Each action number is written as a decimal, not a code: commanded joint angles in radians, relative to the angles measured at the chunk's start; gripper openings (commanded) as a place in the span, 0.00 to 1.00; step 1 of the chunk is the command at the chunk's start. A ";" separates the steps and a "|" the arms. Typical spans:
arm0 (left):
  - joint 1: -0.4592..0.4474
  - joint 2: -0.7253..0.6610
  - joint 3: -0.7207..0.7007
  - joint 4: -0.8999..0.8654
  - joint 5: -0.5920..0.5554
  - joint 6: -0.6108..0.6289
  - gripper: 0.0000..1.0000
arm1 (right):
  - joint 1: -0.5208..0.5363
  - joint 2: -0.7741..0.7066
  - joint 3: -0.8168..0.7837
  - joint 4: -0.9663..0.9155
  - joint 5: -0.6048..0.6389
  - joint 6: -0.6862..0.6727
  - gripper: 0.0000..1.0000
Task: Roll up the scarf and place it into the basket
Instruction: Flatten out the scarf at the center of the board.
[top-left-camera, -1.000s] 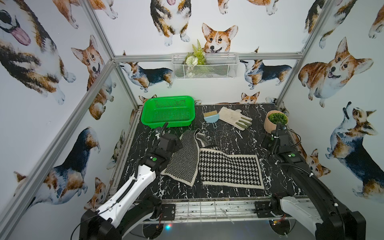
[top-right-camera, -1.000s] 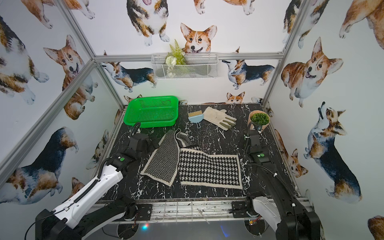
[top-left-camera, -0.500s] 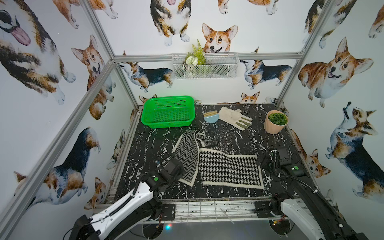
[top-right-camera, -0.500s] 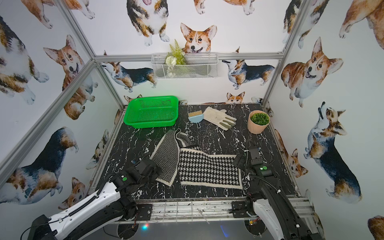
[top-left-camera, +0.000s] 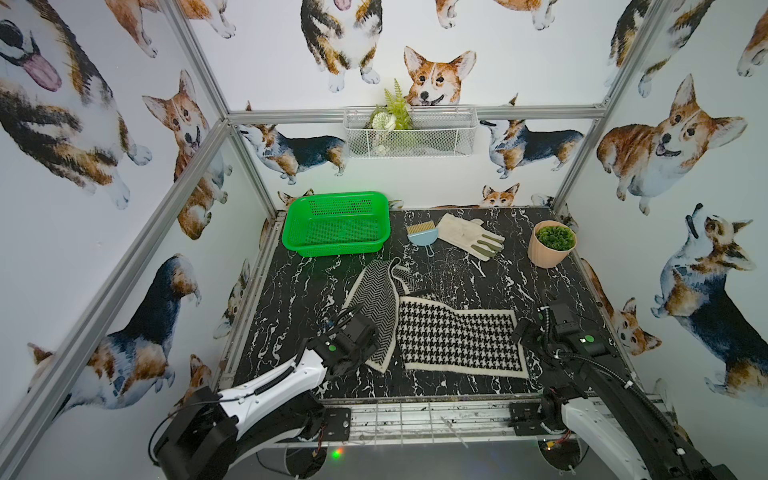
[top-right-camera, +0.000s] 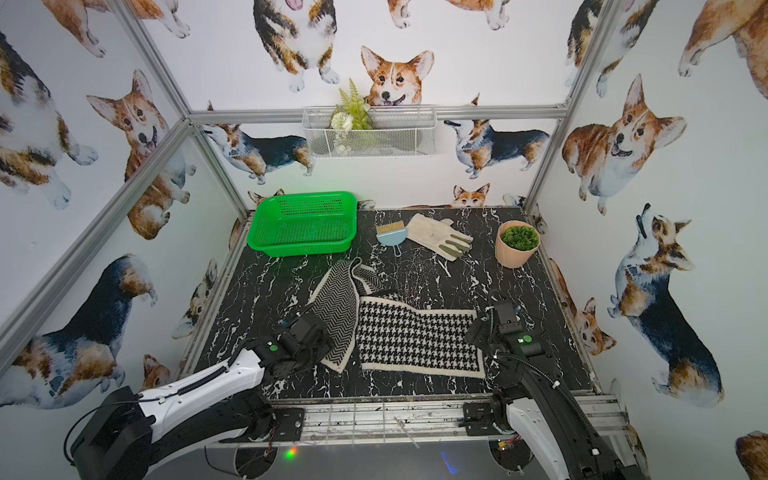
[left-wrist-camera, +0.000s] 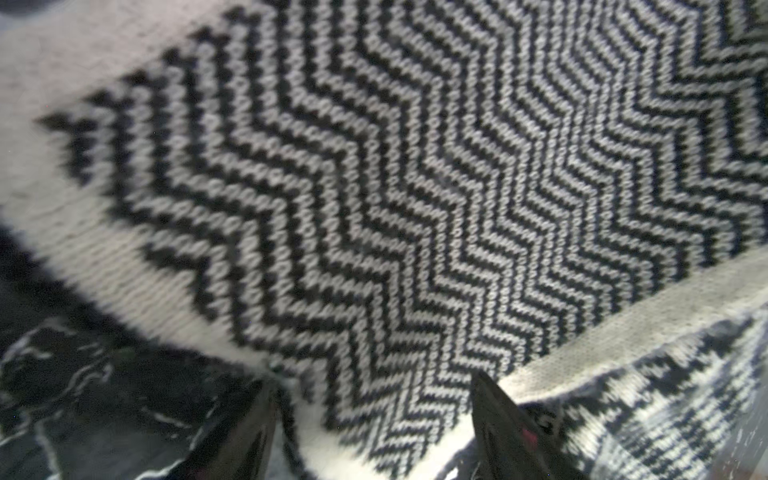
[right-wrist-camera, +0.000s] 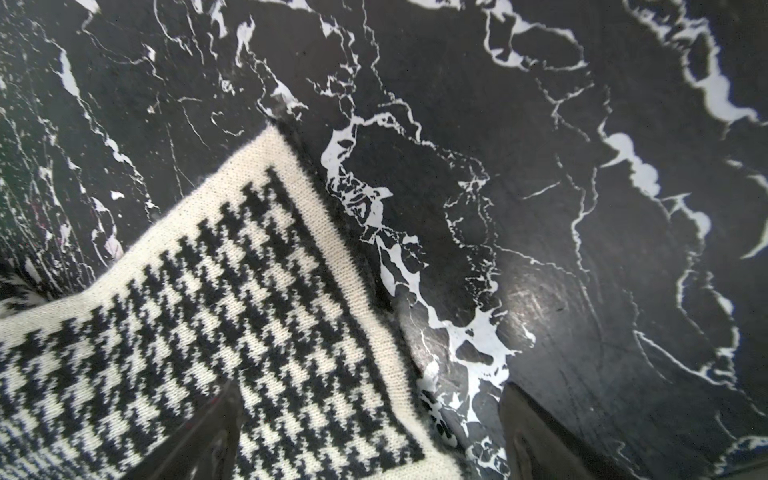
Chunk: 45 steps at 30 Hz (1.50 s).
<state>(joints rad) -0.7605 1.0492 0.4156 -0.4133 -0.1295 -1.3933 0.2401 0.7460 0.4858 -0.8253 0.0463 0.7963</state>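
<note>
Partly hidden scarf (top-left-camera: 457, 338) corner (beneath left arm (top-left-camera: 270, 378))

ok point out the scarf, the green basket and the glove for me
scarf (top-left-camera: 457, 336), top view, middle of the houndstooth face
green basket (top-left-camera: 291, 232), top view, left rim
glove (top-left-camera: 457, 228), top view, cream palm

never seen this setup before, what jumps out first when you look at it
The black-and-white scarf sprawls across the middle of the dark marble table, bent into an L, with an arm at each near end. The bright green basket sits empty at the far left corner, against walls covered in corgi pictures.
</note>
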 joint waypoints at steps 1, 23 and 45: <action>-0.003 0.029 -0.018 -0.012 0.044 0.004 0.48 | 0.013 0.020 -0.010 -0.031 -0.002 0.048 0.97; 0.009 -0.041 0.001 -0.032 0.003 0.025 0.00 | 0.039 0.412 -0.006 0.225 -0.002 0.011 0.65; 0.237 -0.188 0.040 -0.192 0.069 0.177 0.00 | 0.031 0.583 0.096 0.216 -0.071 -0.113 0.00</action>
<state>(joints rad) -0.5568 0.8642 0.4339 -0.5598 -0.0803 -1.2655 0.2741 1.3155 0.5964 -0.5995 0.0212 0.6971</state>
